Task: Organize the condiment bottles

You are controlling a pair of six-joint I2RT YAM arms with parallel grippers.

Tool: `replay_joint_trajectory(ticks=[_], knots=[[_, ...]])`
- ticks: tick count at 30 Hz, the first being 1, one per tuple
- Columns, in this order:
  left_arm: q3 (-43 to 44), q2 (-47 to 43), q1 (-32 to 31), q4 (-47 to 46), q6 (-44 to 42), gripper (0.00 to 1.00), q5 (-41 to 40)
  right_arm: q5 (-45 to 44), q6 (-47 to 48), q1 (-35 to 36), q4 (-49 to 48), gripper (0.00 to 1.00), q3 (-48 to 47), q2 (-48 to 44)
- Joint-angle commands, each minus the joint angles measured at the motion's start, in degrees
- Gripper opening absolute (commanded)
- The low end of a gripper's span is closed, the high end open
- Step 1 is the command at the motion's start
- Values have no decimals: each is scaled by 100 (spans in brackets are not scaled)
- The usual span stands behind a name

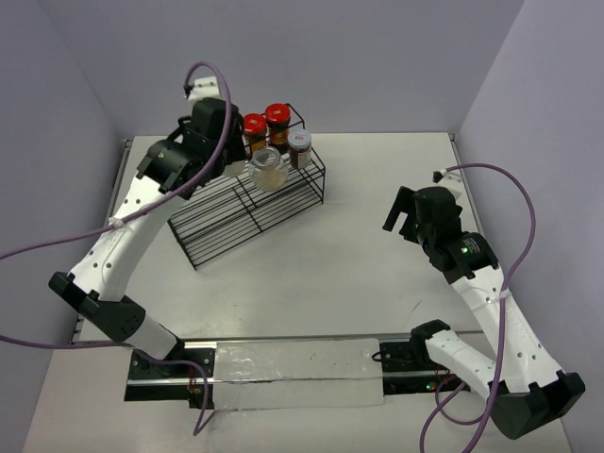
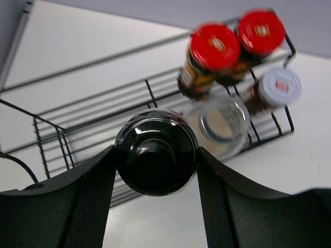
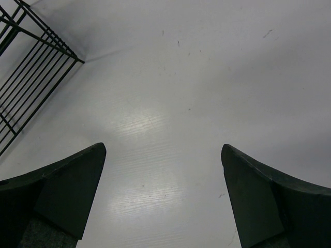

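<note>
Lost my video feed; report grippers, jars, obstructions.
Left gripper shut on black-lidded jar, over the rack. Right gripper open, empty. Red-lidded jars, grey-lidded jar, clear jar racked. No obstruction seen.

1. My left arm (image 1: 118, 247) and right arm (image 1: 491, 307): white links, black joints.
2. Purple cable (image 1: 206, 64) loops off each wrist.
3. I see a green light (image 1: 464, 250) on the right one.
4. Both jaws matte black.

On my feed, four jars crowd the far right end of the wire rack (image 1: 226, 219) — two red-lidded jars (image 1: 277, 114) behind, a grey-lidded jar (image 1: 300, 143) and a clear pale jar (image 1: 268, 170) in front — while the black-lidded jar (image 2: 156, 157) hangs over the rack, clamped in the left gripper (image 2: 155, 168).
</note>
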State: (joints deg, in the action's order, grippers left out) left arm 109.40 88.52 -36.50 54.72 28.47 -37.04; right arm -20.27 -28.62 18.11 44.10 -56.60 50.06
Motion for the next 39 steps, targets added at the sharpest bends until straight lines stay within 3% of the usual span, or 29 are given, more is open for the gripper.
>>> replay_joint_trajectory(ticks=[1,8,39], knots=[[1038,344,576,-179,-316,10,-183,-25,67,-18,-175,100,11,-10],[1825,1086,983,-188,-456,10,-21,-12,27,-23,-151,100,84,-72],[748,1424,1225,-631,-248,10,408,-14,-17,-18,-174,100,204,-16]])
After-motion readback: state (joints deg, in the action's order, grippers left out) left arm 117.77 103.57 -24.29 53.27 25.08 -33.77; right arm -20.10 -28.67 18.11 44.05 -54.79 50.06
